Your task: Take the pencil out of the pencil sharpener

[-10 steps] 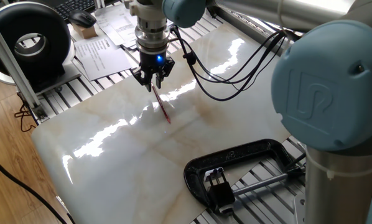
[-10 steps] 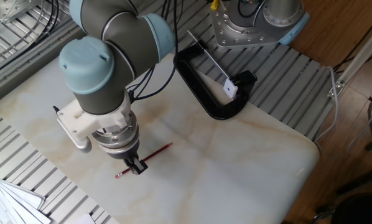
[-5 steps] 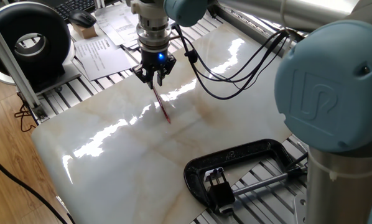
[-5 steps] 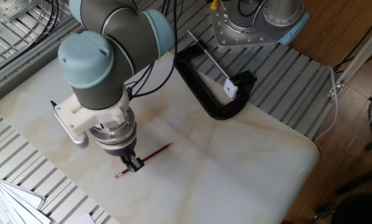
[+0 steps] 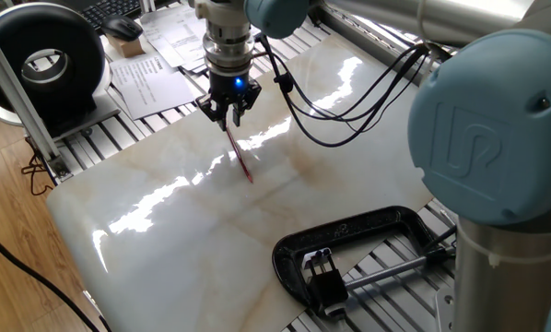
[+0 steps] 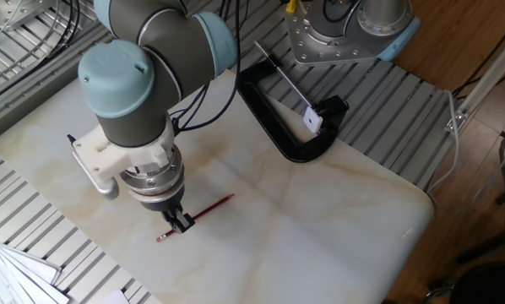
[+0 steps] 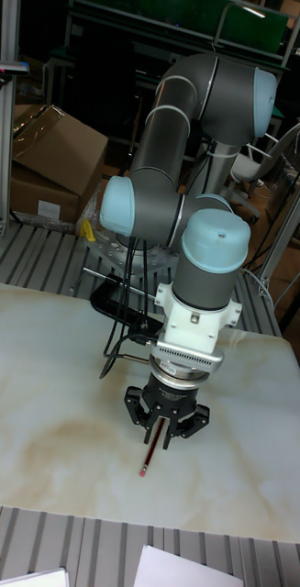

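Observation:
The red pencil lies flat on the marble slab, fully out of the pencil sharpener. That small white block sits in the mouth of the black C-clamp at the slab's edge. My gripper hangs point-down just above the pencil, about a third of the way along it. Its fingertips are only slightly apart and nothing is lifted. From the other side, the pencil shows on both sides of the gripper. The sharpener is far from both. In the tall view the gripper covers most of the pencil.
The C-clamp with its silver screw rod lies at the slab's edge by the robot base. Papers, a mouse and a round black device sit beyond the far edge. Grooved aluminium rails surround the slab.
My gripper has risen a little and drifted slightly sideways. The pencil has stayed where it was on the slab.

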Controlling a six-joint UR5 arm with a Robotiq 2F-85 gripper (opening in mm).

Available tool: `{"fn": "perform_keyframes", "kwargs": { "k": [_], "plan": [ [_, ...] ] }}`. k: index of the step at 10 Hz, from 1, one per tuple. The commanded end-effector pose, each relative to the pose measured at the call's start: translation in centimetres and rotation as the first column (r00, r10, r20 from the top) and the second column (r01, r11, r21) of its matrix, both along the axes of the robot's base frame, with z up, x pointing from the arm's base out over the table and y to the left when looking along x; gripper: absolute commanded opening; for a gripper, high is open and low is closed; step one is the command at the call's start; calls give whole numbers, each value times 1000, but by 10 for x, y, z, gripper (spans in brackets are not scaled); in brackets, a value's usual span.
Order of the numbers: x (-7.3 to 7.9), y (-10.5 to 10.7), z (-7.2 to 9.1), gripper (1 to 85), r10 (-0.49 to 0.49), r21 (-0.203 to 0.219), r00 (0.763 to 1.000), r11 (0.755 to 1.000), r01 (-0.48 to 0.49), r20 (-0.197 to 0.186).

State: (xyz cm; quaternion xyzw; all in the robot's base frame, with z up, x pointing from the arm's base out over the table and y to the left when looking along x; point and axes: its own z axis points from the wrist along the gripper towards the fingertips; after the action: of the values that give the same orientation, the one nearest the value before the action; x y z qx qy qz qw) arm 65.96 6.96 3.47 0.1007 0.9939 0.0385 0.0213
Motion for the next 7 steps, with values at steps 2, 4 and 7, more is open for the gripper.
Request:
{"fn": "perform_keyframes", "kwargs": {
  "k": [2, 4, 7],
  "plan": [
    [4, 14, -8, 333, -17, 61, 1000, 998, 17, 0],
    [1, 9, -15, 320, -36, 28, 999, 999, 37, -20],
    [-6, 6, -18, 290, -39, 12, 999, 999, 39, -26]
  ]
}}
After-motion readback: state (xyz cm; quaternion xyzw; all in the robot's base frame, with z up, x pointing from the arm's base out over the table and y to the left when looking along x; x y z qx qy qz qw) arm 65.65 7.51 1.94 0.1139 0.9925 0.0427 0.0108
